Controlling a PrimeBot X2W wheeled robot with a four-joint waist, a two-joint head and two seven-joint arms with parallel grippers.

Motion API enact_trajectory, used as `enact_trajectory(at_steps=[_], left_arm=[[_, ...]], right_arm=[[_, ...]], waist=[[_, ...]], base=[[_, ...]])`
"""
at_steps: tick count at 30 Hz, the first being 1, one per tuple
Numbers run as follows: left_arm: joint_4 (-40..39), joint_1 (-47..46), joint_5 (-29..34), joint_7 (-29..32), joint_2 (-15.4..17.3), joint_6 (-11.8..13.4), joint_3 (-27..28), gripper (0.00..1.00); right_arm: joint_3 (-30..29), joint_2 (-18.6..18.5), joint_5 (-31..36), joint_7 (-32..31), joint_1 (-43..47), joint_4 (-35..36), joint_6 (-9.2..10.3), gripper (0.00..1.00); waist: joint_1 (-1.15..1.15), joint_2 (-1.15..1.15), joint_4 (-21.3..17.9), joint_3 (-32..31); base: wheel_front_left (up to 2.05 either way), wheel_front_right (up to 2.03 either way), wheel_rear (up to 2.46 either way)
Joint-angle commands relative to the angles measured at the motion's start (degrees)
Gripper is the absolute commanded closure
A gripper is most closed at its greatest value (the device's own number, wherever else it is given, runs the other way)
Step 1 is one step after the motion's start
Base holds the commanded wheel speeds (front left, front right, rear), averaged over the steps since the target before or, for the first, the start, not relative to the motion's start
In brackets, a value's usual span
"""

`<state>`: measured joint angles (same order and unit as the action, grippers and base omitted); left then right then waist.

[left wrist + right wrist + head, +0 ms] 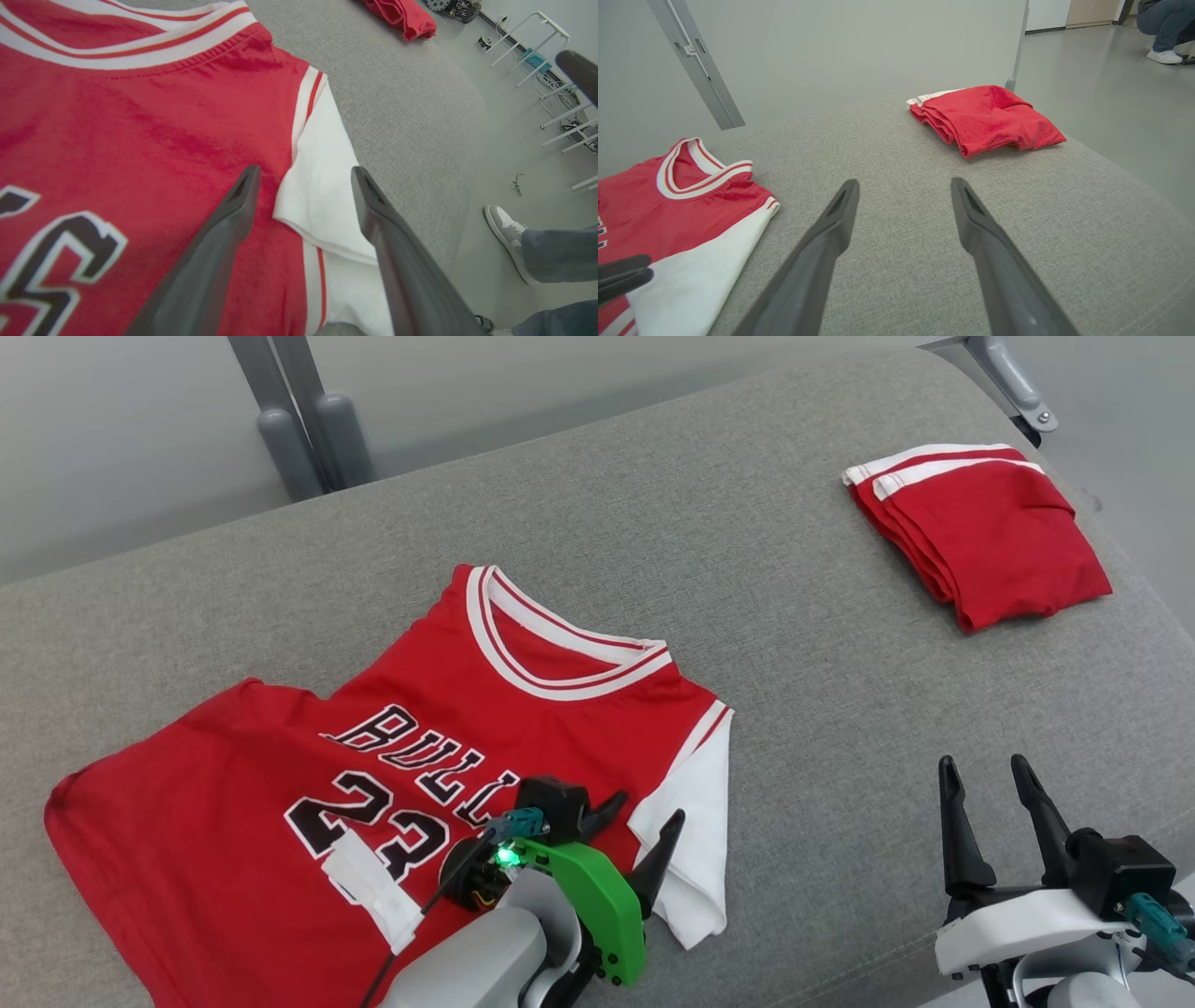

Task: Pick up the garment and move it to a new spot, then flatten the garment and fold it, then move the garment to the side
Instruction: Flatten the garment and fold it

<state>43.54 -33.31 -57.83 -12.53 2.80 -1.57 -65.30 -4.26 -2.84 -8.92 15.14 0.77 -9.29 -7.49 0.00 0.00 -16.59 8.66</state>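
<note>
A red basketball jersey (233, 775) (140, 130) (691, 210) with a white-trimmed neck and black lettering lies spread out, front up, on the left half of a grey fabric-covered worktop (794, 709) (397, 116) (901, 154). A white flap (695, 840) (322, 186) (705, 270) runs along the jersey's edge on the side nearer the middle of the worktop. The left pincer (639, 835) (303, 172) is low over that edge with its jaws wide apart. In the left wrist view one finger is over the red cloth and the other over the white flap. The cloth under them lies flat and nothing is pinched, though whether the tips touch it cannot be told. The right pincer (983, 775) (903, 184) is also spread wide and empty, over bare grey fabric at the near right, well apart from the jersey. A second red garment (990, 541) (402, 16) (990, 116) with white bands sits folded at the far right corner of the worktop. A person's grey shoe (504, 228) and jeans leg (556, 254) are on the floor beside the worktop.
</note>
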Motion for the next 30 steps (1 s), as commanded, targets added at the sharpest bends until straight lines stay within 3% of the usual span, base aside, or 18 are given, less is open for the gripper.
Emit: enact_trajectory(at_steps=[1,4,5,8,12,15,17,25,30], left_arm=[[0.0,-0.8,-0.5,-0.3,0.2,0.2,-0.3,0.06],[0.1,-0.8,-0.7,-0.3,0.2,0.3,-0.6,0.21],[0.1,-0.7,-0.8,-0.3,0.2,0.3,-0.7,0.34],[0.2,-0.6,-1.0,-0.1,0.2,0.4,-1.1,0.57],[0.1,-0.8,-1.1,-0.1,0.2,0.3,-1.5,0.79],[-0.3,-1.1,-1.1,-0.1,0.2,0.3,-1.9,0.85],[-0.7,-1.4,-1.2,0.0,0.2,0.4,-2.2,1.0],[-4.7,-1.4,-1.6,1.8,0.2,-0.1,-4.2,1.0],[-9.4,-1.6,-0.7,3.3,0.2,0.8,-6.0,1.0]], right_arm=[[0.0,-0.1,-0.2,0.0,-0.4,-0.2,0.0,0.0],[0.1,-0.1,-0.3,0.0,-0.5,-0.3,0.0,0.0],[0.1,-0.1,-0.4,0.0,-0.5,-0.3,0.0,0.0],[0.1,-0.1,-0.5,0.0,-0.5,-0.3,0.0,0.0],[0.1,-0.1,-0.6,0.0,-0.5,-0.4,0.0,0.0],[0.1,-0.1,-0.5,0.0,-0.4,-0.7,0.0,0.0],[0.1,-0.1,-0.4,0.0,-0.5,-0.8,0.0,0.0],[0.8,-0.1,-1.1,0.0,-0.7,-1.3,0.0,0.0],[1.6,-0.1,-1.8,0.0,-0.4,-1.5,0.0,0.0]], waist=[[0.0,0.0,0.0,0.0],[0.0,0.0,0.0,0.0],[0.0,0.0,0.0,0.0],[0.0,0.0,-0.1,0.1],[0.0,0.0,-0.3,0.3],[0.0,0.0,-0.4,0.3],[0.0,0.0,-0.6,0.2],[0.0,0.0,-2.9,-0.7],[0.0,0.0,-6.0,-0.8]], base=[[0.0,0.0,0.0],[0.0,0.0,0.0],[0.0,0.0,0.0],[0.0,0.0,0.0],[0.0,0.0,0.0],[0.0,0.0,0.0],[0.0,0.0,0.0],[0.0,0.0,0.0],[0.0,0.0,0.0]])
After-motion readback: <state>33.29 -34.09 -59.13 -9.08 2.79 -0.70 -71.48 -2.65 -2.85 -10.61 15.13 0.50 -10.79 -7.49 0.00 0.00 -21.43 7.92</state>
